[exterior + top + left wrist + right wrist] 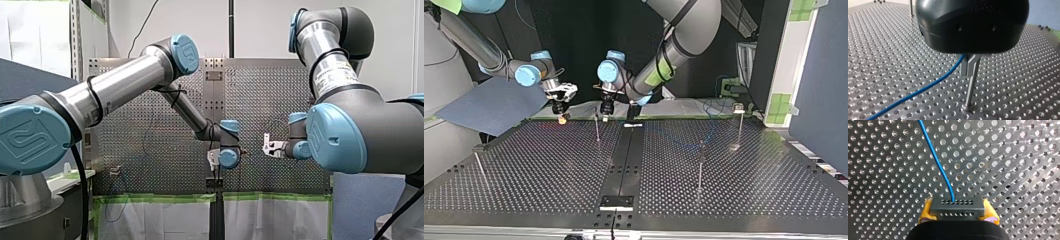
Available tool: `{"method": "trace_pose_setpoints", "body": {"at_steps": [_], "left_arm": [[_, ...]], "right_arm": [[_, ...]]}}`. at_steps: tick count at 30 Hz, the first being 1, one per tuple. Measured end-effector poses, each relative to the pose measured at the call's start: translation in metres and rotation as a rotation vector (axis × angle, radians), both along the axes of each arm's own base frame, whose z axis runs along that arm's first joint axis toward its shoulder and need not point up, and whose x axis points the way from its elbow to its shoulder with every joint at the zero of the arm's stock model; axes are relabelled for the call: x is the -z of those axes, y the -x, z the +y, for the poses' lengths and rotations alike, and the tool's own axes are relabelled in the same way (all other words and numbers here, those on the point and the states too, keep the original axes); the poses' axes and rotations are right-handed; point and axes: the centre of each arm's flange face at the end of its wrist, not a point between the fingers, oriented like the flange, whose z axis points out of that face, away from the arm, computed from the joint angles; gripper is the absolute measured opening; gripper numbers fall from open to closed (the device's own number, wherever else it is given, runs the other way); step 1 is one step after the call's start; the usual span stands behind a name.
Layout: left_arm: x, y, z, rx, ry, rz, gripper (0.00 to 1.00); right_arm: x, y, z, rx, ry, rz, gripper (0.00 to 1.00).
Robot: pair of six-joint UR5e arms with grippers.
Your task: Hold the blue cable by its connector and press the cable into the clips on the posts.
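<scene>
Your right gripper [958, 209] clamps the black connector [957, 205] between yellow pads [926, 211], and the blue cable [935, 155] runs far ahead over the table [1010, 157]. Your left gripper [970, 66] pinches that cable, just beside a post [971, 90].

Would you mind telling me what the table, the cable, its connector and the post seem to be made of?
Table: bare metal, probably aluminium; dull sheen, drilled holes.
Cable: smooth blue jacket, probably plastic.
Connector: matt black, likely moulded plastic; rows of small holes.
Post: thin glossy rod, apparently steel.
</scene>
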Motion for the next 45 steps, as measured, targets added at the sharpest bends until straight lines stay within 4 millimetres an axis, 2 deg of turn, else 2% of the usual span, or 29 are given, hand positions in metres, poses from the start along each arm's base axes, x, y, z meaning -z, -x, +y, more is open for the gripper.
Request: {"method": "trace_pose_setpoints", "body": {"at_steps": [11, 22, 33, 45], "left_arm": [[0.0, -0.022, 0.015, 0.003, -0.002, 0.006, 0.01], [0.035, -0.04, 0.021, 0.011, -0.077, 0.062, 0.01], [0.019, -0.073, 0.032, -0.006, -0.082, 0.059, 0.01], [0.017, -0.074, 0.031, 0.009, -0.108, 0.061, 0.01]], "right_arm": [[-0.003, -0.001, -0.004, 0.0, 0.013, -0.001, 0.0], [-0.008, 0.0, -0.011, 0.005, 0.024, -0.006, 0.0], [-0.017, 0.004, -0.025, 0.026, 0.05, -0.021, 0.0], [-0.016, 0.004, -0.031, 0.031, 0.058, -0.031, 0.0]]}}
